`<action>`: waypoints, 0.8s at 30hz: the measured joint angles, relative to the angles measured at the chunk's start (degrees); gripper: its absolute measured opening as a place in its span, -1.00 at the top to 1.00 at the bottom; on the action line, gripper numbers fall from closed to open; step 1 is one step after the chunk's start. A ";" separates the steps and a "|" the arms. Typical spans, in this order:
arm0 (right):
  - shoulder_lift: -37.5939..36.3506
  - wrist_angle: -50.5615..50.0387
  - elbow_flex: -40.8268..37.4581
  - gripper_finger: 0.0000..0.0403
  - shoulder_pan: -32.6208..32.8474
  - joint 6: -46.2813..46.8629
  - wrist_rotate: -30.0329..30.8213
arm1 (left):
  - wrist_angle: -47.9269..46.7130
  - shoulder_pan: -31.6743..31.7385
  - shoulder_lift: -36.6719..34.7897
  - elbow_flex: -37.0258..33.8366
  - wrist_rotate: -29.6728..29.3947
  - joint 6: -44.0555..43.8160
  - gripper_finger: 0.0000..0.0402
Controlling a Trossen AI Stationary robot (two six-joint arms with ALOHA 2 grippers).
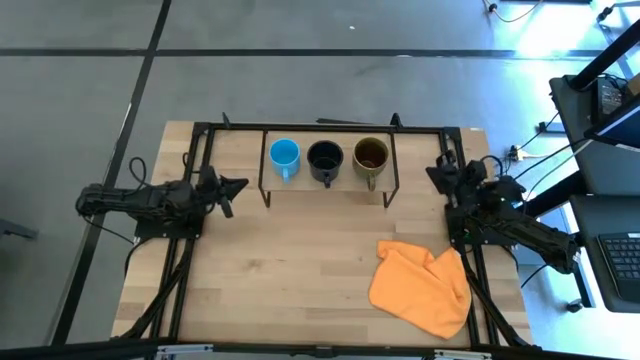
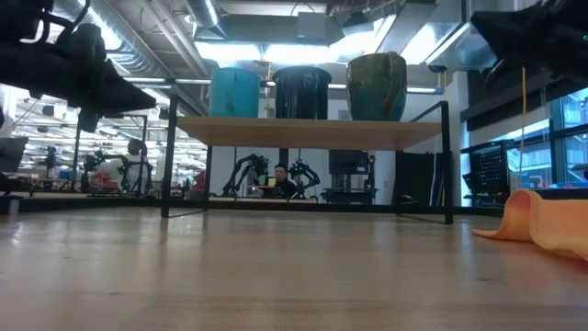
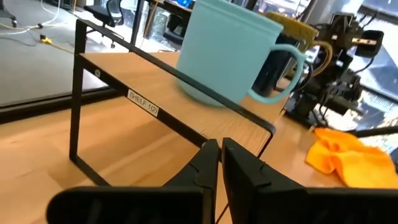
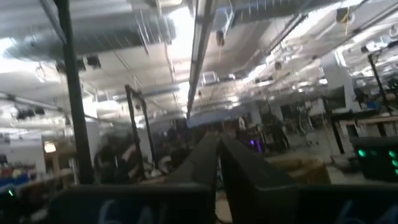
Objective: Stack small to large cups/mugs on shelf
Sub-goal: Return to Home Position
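While the three mugs stand upright in a row on the shelf (image 1: 305, 181), both arms are held raised at the sides of the tabletop (image 1: 300, 270), well apart from each other. The small light blue mug (image 1: 284, 155) is at the end nearest the left arm, the black mug (image 1: 325, 158) is in the middle just beside it, and the larger olive-brown mug (image 1: 371, 155), dark inside, is at the end nearest the right arm. Seen from above, each handle points toward the open front part of the tabletop. The shelf itself sits toward the back of the tabletop, between the two arms, raised on thin black legs. The left tool (image 1: 238, 185) points at the shelf's light blue end from just beside the frame; its fingers are drawn together with only a sliver of gap, and nothing is gripped. The right tool (image 1: 437, 170) is moving, raised off the shelf's other end, its fingers likewise closed on nothing. An orange cloth (image 1: 422, 285) lies crumpled on the tabletop in front of the right arm, apart from the shelf and the mugs.
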 joint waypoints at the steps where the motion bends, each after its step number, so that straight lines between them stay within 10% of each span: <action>1: 0.00 -1.36 0.00 0.88 0.01 -0.80 -0.44 | -0.04 0.00 0.28 0.02 0.00 0.51 0.92; 24: 0.24 -27.74 0.04 0.88 0.00 0.35 -2.22 | -0.15 0.00 5.19 0.04 3.00 12.06 0.92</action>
